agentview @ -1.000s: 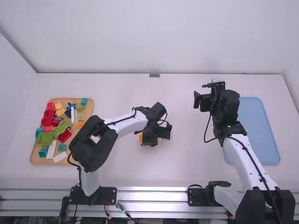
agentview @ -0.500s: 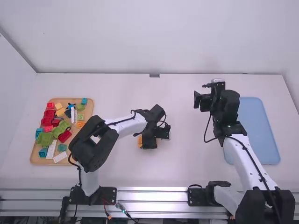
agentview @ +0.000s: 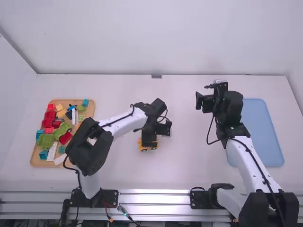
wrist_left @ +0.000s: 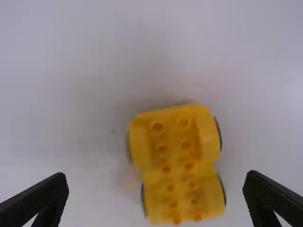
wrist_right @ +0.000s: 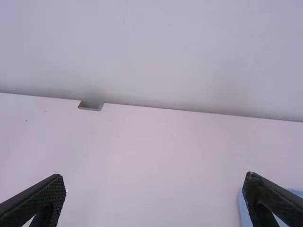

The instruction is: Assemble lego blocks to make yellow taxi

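Observation:
My left gripper [agentview: 149,143] is over the yellow car base [agentview: 147,147] in the middle of the table, covering much of it. In the left wrist view the studded yellow car base [wrist_left: 177,163], dark wheels at its sides, lies below and between the wide-apart fingers of my left gripper [wrist_left: 156,198]; nothing is held. My right gripper [agentview: 202,102] stands raised over the right part of the table. Seen from its wrist, the right gripper [wrist_right: 155,199] is open with nothing between its fingers.
A wooden tray [agentview: 35,158] of loose red, green, blue, white and yellow blocks lies at the left. At the right, partly behind the right arm, is a blue tray [agentview: 263,132]. A white wall rises behind the table's far edge.
The left arm has drawn back a little to the left, so that more of the yellow car base shows. The right arm has barely moved, and the blocks stay in place.

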